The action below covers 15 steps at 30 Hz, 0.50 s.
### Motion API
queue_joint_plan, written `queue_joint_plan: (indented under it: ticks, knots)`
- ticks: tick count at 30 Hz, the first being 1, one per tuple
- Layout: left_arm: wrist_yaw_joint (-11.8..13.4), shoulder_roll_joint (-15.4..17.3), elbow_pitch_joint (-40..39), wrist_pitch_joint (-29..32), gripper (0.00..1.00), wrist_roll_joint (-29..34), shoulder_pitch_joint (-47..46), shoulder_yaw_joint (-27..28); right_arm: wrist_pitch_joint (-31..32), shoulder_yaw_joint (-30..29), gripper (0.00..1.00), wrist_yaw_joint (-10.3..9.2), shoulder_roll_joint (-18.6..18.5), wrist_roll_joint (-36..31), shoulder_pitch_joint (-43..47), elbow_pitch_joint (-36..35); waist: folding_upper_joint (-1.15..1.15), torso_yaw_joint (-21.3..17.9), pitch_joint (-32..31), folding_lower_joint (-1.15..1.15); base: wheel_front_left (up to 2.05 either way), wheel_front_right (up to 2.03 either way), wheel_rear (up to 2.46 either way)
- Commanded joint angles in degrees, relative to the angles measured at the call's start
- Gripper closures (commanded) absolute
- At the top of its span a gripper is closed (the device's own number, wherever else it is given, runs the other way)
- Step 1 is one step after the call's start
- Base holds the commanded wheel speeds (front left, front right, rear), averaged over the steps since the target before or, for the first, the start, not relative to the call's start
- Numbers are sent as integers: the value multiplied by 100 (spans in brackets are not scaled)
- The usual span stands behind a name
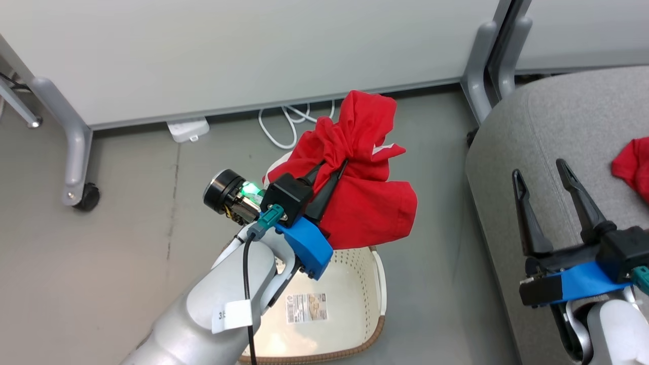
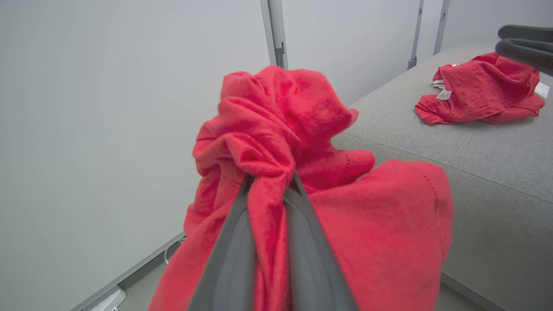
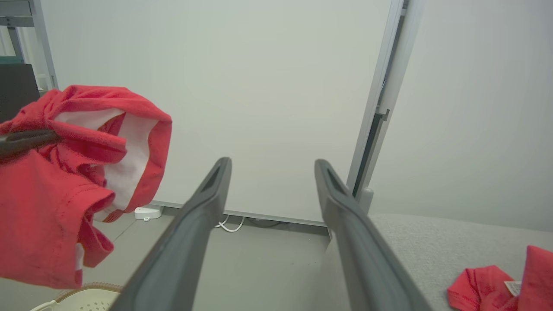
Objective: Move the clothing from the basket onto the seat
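Note:
My left gripper (image 1: 334, 167) is shut on a bunched red garment (image 1: 362, 177) with white stripes inside its folds, held in the air above the basket (image 1: 377, 284). The cream perforated basket with its brown rim and bottom label sticker (image 1: 305, 307) stands on the floor below. In the left wrist view the red garment (image 2: 311, 181) wraps both fingers (image 2: 235, 246). A second red garment (image 1: 634, 167) lies on the grey seat (image 1: 547, 132); it also shows in the left wrist view (image 2: 479, 90). My right gripper (image 1: 540, 167) stands open over the seat's near edge, with nothing between its fingers.
White partition panels (image 1: 243, 50) on grey wheeled legs (image 1: 76, 152) close off the back. A white cable (image 1: 284, 126) and a small white box (image 1: 187, 129) lie on the floor below them. Grey floor (image 1: 101, 253) lies left of the basket.

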Motion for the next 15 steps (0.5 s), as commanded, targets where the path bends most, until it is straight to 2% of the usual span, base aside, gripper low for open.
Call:
queue_joint_plan:
  ticks: [1, 15]
  knots:
    - [-8, 6, -65, -16, 100, 43, 55, 69, -3, -26, 0, 1, 34, 5, 144, 15, -1, 78, -217, 2, 0, 0, 0]
    - [-88, 9, -395, -16, 100, 90, 236, 241, -3, -159, 0, 1, 281, -24, 756, 91, -1, 147, -816, 2, 0, 0, 0]
